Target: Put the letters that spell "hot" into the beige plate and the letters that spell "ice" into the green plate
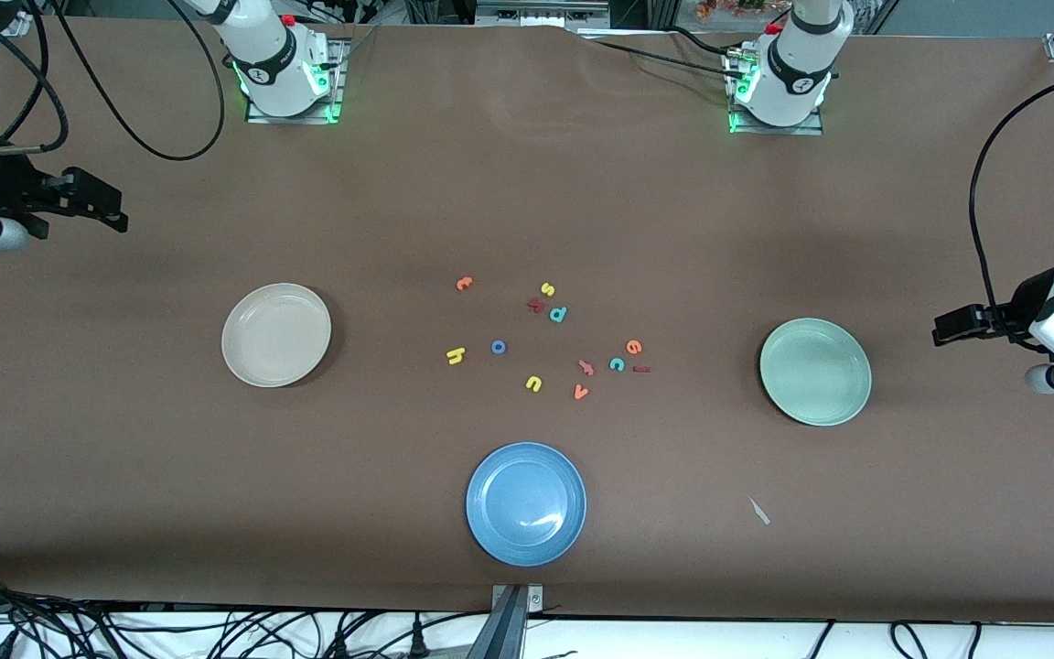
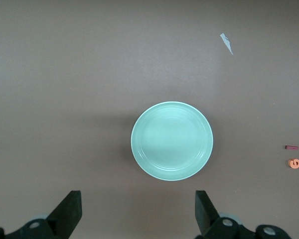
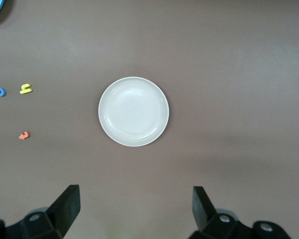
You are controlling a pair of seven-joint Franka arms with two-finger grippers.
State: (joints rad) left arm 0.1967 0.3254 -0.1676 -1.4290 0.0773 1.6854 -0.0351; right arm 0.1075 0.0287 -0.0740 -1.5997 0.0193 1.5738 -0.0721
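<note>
The yellow h (image 1: pixel 456 355), blue o (image 1: pixel 498 347) and orange t (image 1: pixel 463 284) lie loose mid-table, as do the orange e (image 1: pixel 634 347), teal c (image 1: pixel 616 364) and dark red i (image 1: pixel 641 369). The beige plate (image 1: pixel 276 334) sits empty toward the right arm's end, and the green plate (image 1: pixel 815 372) sits empty toward the left arm's end. My left gripper (image 1: pixel 941 329) hangs open over bare table by the green plate (image 2: pixel 172 141). My right gripper (image 1: pixel 117 206) hangs open over bare table near the beige plate (image 3: pixel 133 111). Both hold nothing.
A blue plate (image 1: pixel 526 502) sits nearest the front camera. Other letters lie among the task's: yellow s (image 1: pixel 546 289), dark red k (image 1: pixel 535 305), teal p (image 1: pixel 557 314), yellow u (image 1: pixel 532 383), orange v (image 1: pixel 580 393). A paper scrap (image 1: pixel 758 511) lies near the front edge.
</note>
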